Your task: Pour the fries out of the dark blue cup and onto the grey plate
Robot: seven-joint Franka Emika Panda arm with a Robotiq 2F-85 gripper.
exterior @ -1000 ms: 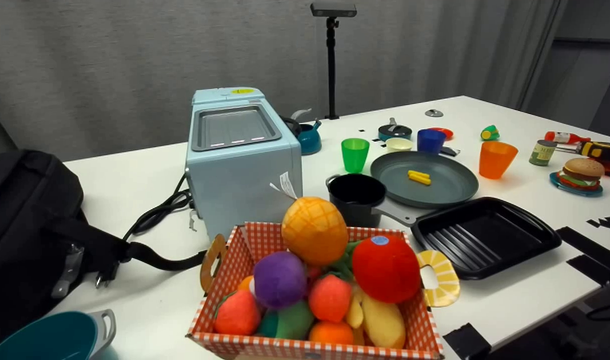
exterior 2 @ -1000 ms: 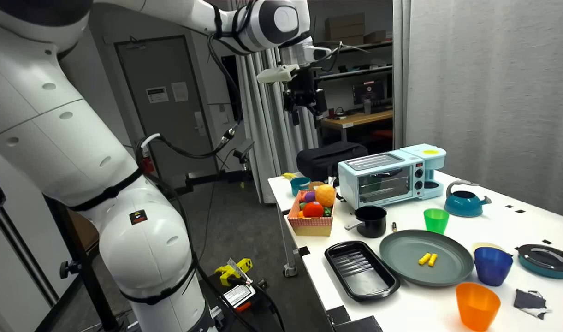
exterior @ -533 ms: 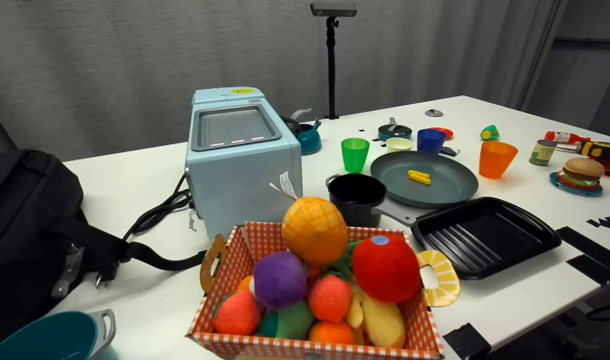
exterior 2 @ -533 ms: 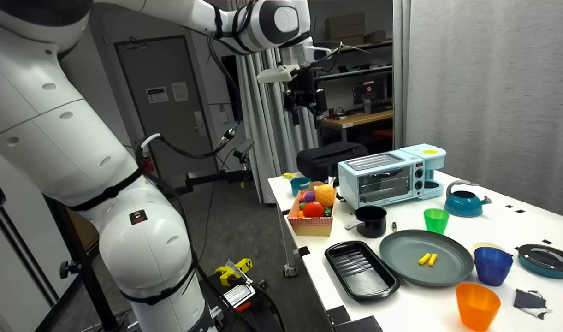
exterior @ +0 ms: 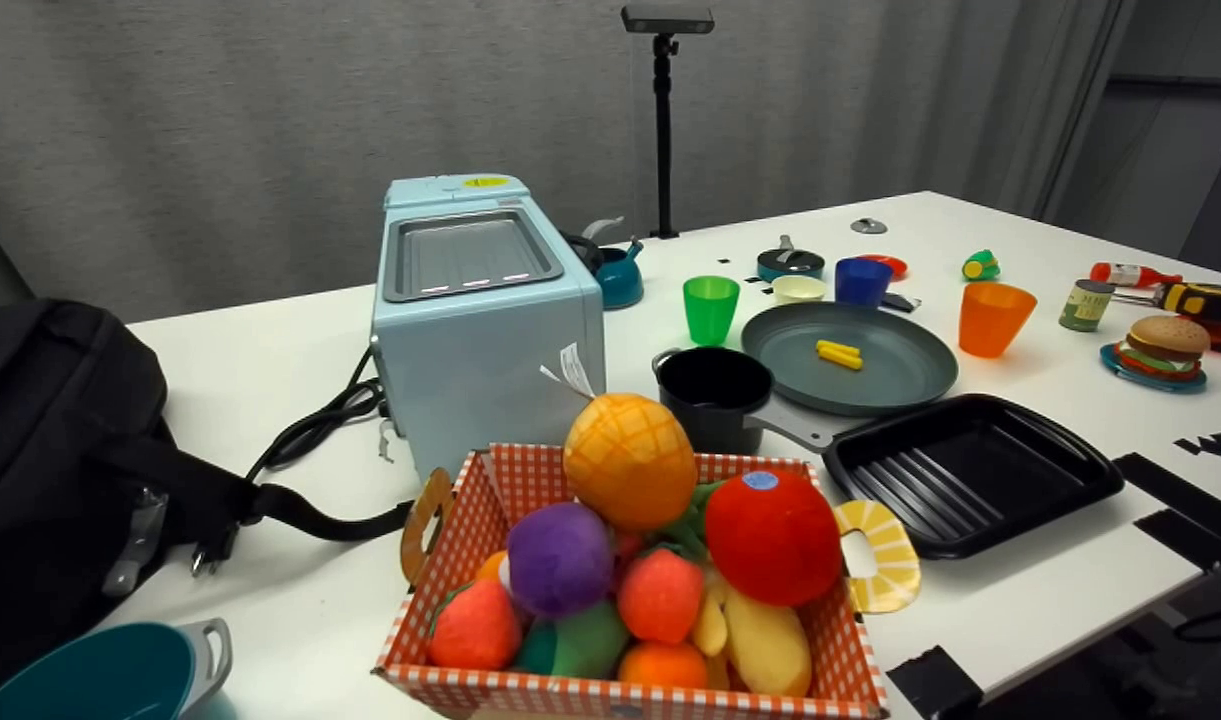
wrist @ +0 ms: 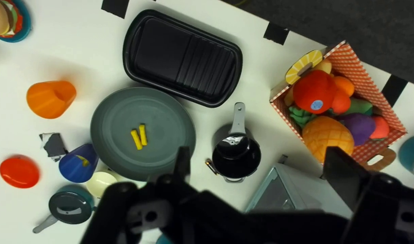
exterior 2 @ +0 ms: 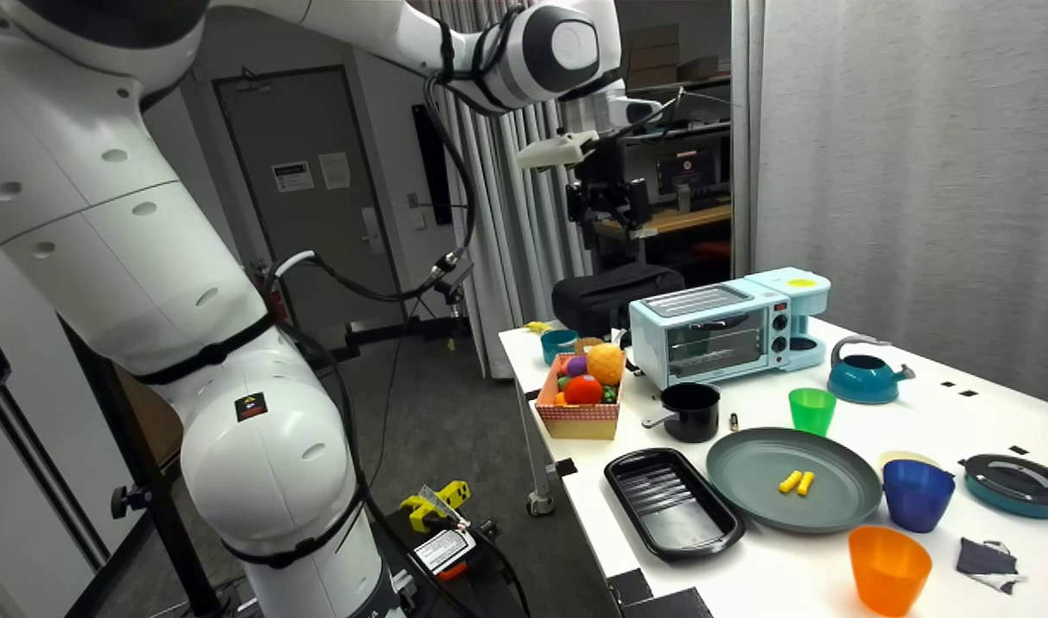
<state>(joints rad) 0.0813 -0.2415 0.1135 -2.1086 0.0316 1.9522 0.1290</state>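
Observation:
The dark blue cup stands upright on the table beside the grey plate. In the wrist view, the cup has a yellow piece inside it, and the plate is to its right. Two yellow fries lie near the middle of the plate; they also show in the wrist view. My gripper is high above the table's far end, away from the cup. In the wrist view its fingers are wide apart with nothing between them.
A black pot, a black ridged tray and a fruit basket stand near the plate. A light blue toaster oven is behind the pot. A green cup, an orange cup and a cream bowl surround the plate.
In an exterior view, the arm and gripper have moved right and slightly down during the last half second. The things on the table have not moved.

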